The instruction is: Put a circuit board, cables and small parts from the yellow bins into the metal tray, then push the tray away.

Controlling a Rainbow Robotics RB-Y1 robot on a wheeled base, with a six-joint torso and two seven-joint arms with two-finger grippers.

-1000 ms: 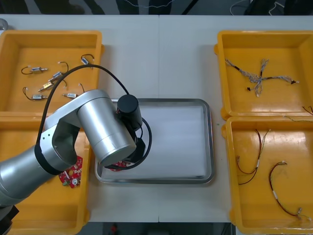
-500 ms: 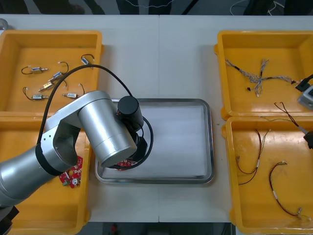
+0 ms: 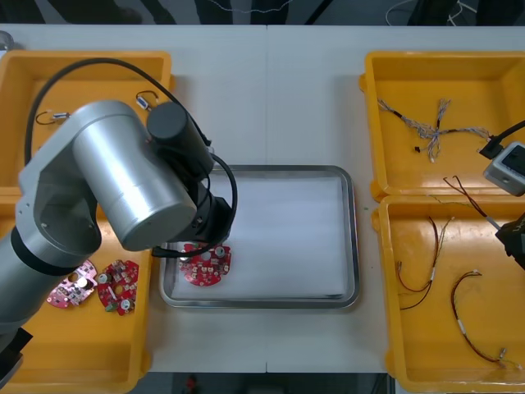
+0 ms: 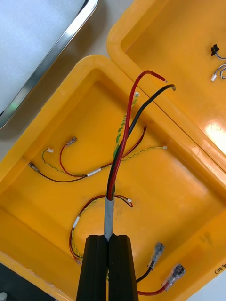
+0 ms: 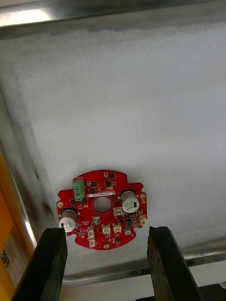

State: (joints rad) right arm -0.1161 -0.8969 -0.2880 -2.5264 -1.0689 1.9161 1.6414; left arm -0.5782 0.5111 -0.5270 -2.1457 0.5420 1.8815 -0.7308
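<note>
Pale table, dark room around it

From the overhead camera I'm looking down on a light, matte table (image 3: 271,98), and there's a thin seam (image 3: 267,82) running straight away from me down its middle, splitting the top into two panels. Past the far edge I've got a dark strip of floor (image 3: 344,10), and a dark band (image 3: 287,386) below the near edge too. Light is soft and even, and shadows on the tabletop are faint.
</note>
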